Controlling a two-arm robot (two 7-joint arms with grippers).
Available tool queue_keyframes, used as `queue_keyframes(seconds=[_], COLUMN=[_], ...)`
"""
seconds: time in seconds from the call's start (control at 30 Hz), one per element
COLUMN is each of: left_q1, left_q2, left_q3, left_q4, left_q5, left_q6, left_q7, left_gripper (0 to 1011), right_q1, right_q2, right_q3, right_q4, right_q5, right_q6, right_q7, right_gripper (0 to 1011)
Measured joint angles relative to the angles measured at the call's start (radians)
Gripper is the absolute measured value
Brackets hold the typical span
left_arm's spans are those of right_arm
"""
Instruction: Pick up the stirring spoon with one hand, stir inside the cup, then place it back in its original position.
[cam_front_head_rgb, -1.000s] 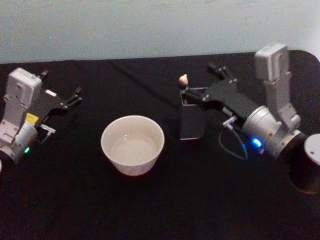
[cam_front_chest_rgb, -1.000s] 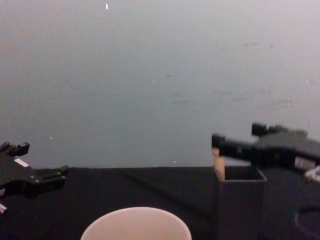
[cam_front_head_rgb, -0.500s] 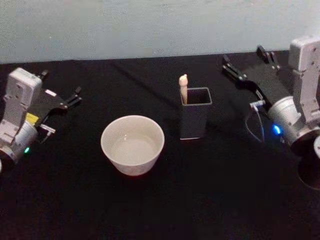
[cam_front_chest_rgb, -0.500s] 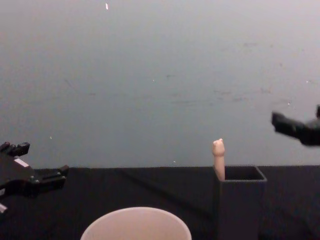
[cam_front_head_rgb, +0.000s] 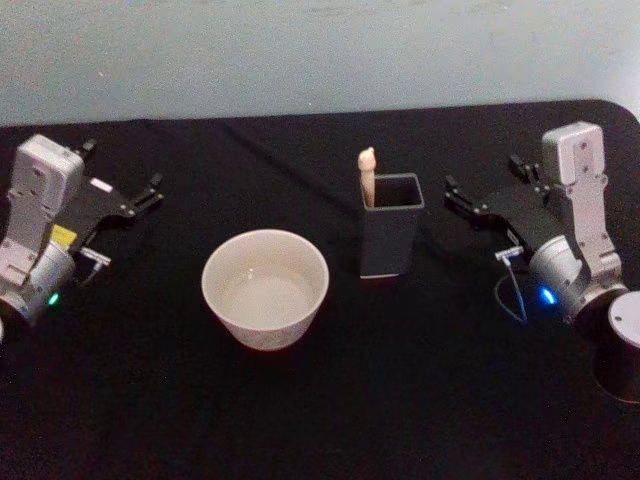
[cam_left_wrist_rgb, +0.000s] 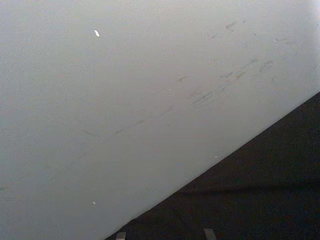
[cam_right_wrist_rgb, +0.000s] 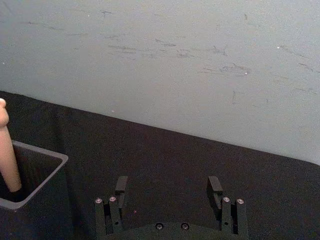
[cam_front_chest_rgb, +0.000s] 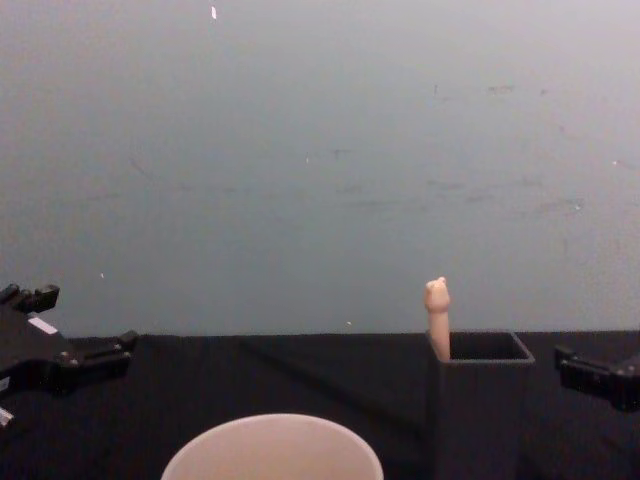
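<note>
While spoon (cam_front_head_rgb: 367, 176) stands upright in holder (cam_front_head_rgb: 390, 240), right of cup (cam_front_head_rgb: 265, 288), right gripper (cam_front_head_rgb: 485, 197) rests beside holder, fingers spread, empty. Left gripper (cam_front_head_rgb: 118, 185) parked far left, apparently spread. Handle knob already released, fingers withdrawn.

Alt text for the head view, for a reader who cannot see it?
The stirring spoon stands in the dark holder, right of the cup on a black table. The right end effector and left end effector, both open, flank them.
</note>
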Motion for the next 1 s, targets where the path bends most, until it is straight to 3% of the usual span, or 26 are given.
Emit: queue_keyframes(seconds=[1.0], left_q1=[0.000], left_q2=[0.000], left_q3=[0.000], left_q4=[0.000], left_q5=[0.000], left_q6=[0.000], left_q7=[0.000], left_gripper=[1001], right_q1=[0.000], right_q2=[0.002], right_q3=[0.001], right_q4=[-0.008], right_q5=[0.006], right_q6=[-0.006], right_q7=[-0.002], right_gripper=[1002])
